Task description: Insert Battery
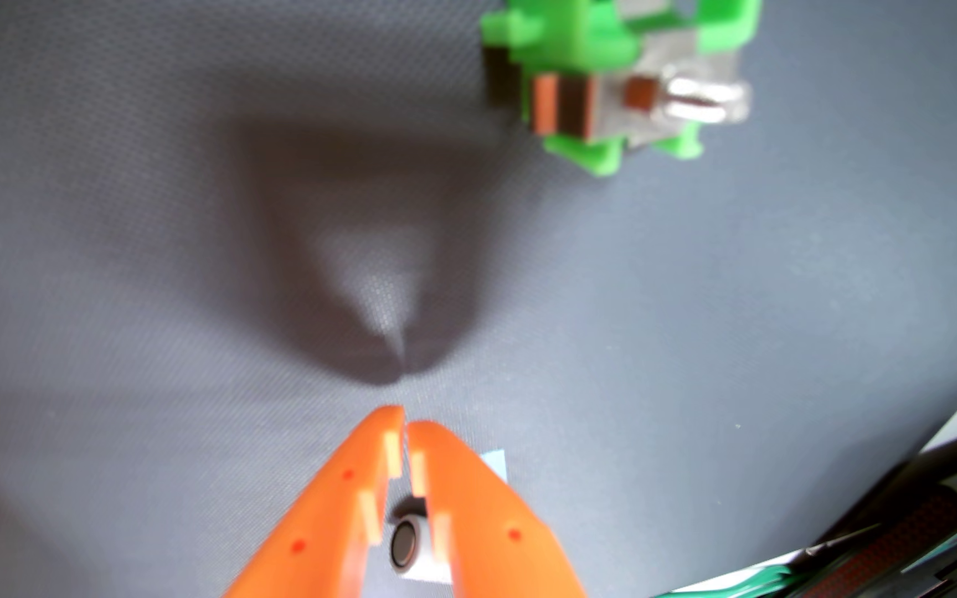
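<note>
Hand empty, battery on the bench.
Orange hand is holding nothing between closed fingers, hovering over the grey bench; green holder is waiting far right.

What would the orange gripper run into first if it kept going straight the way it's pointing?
Probably only the grey mat. The gripper points up the wrist view, and the green holder sits off to the right of that line, though depth is unclear.

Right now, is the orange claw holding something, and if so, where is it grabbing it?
No. The gripper is closed on nothing; a small battery lies on the mat behind the fingers, its dark round end facing the camera.
</note>
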Available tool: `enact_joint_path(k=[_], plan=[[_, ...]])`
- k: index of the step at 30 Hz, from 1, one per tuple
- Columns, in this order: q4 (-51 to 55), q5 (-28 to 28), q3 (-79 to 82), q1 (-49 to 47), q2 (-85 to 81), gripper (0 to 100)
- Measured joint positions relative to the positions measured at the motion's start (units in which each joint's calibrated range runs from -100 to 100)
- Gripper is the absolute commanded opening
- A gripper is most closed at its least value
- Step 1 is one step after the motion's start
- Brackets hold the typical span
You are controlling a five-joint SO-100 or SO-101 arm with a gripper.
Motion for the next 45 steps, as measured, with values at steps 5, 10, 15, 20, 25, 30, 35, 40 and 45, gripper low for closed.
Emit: enact_joint_path(k=[5,10,15,20,25,30,35,40,45], plan=[[0.00,0.00,0.00,0.00,0.00,2],[0.00,0.00,0.00,0.00,0.00,2],[0.00,0.00,0.00,0.00,0.00,2],[0.00,0.00,0.00,0.00,0.00,2],[0.00,0.00,0.00,0.00,0.00,2],[0.00,0.00,0.00,0.00,0.00,2],[0.00,0.00,0.00,0.00,0.00,2],[0.00,0.00,0.00,0.00,0.00,2],[0.25,0.10,-0.36,0.49,0.00,1]])
